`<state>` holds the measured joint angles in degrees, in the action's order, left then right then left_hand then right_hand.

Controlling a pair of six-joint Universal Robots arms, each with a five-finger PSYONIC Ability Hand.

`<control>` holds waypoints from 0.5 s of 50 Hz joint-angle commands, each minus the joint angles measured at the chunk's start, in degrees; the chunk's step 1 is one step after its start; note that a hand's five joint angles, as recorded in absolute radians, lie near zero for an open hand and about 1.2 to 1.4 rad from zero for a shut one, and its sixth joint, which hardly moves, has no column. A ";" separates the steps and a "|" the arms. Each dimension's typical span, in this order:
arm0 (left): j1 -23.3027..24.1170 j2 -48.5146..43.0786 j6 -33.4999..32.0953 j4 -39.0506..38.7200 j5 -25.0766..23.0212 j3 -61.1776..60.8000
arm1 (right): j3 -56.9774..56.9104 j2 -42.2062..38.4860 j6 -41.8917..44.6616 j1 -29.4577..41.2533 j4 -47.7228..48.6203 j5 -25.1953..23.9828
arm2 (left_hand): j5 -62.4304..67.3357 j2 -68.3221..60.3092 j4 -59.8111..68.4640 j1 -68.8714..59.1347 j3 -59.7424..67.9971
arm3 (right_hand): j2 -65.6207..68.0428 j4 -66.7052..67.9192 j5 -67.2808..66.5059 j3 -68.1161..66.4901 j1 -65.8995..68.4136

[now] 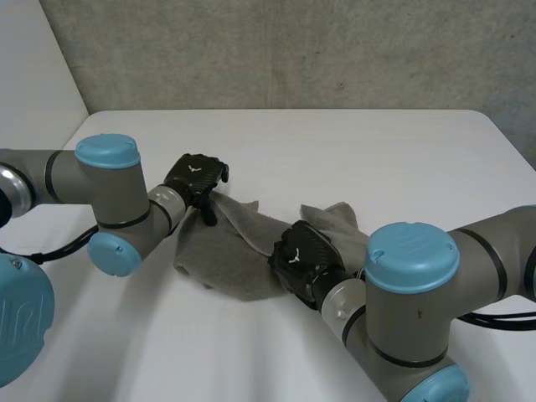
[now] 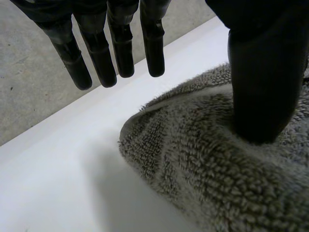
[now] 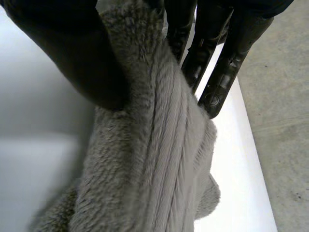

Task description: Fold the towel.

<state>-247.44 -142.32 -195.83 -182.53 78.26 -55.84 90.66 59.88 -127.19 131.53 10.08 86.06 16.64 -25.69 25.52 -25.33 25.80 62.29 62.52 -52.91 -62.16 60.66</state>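
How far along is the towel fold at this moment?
Nothing neat is done: the grey towel lies bunched on the white table. In hand: the right hand pinches a ridge of it between thumb and fingers; the left hand presses its thumb on the towel, fingers straight. Left: the whole flat fold.

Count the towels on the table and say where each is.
1. The grey towel lies crumpled on the table; the left hand presses its left end with its thumb, the right hand pinches its right part.

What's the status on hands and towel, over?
Left hand open, thumb pressing towel near its edge. Right hand pinching towel between thumb and fingers. Towel bunched on table.
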 commanded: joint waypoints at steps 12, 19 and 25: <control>-0.06 -3.67 0.27 -0.19 0.06 3.72 | -0.13 4.45 0.10 -2.76 -3.14 0.34 | 7.46 -8.41 8.58 -8.77 8.29 | 10.03 9.81 -9.42 -10.16 11.67; 0.02 -4.20 0.36 -0.28 -0.21 4.07 | -0.83 5.60 -0.07 -3.47 -4.02 0.34 | 12.17 -13.12 13.29 -13.48 13.01 | 9.69 9.47 -9.08 -9.82 11.33; 0.02 -4.63 0.36 -0.37 -0.12 4.95 | -1.01 7.35 -0.07 -5.14 -4.02 0.25 | 18.39 -19.33 19.51 -19.70 19.22 | 9.69 9.47 -9.08 -9.82 11.33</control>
<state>-247.42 -146.60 -195.47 -182.86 78.09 -51.60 89.89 65.71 -127.21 127.69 6.03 86.34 30.01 -42.21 41.94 -42.03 42.12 69.37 69.79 -60.59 -69.29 69.16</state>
